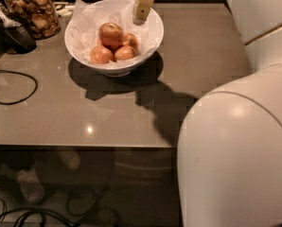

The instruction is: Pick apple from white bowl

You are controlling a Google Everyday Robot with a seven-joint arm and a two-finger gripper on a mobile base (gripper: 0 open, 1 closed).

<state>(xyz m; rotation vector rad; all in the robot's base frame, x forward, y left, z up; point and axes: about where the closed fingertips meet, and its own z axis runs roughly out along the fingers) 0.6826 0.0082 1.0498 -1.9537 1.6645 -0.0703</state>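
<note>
The white bowl [153, 34], lined with crinkled white paper, stands on the grey table near its far edge. The apple [110, 33] sits on top of three smaller reddish apples [113, 54] inside it. My gripper [141, 18] hangs from the top of the view over the bowl's far right rim, up and to the right of the apple, not touching it. My white arm [235, 150] fills the right side of the view.
A glass jar of brown snacks [34, 13] stands at the far left, with a dark object [15, 37] beside it. A black cable [13, 86] loops on the table's left. The table's front edge [84, 145] runs across the middle; cables lie on the floor below.
</note>
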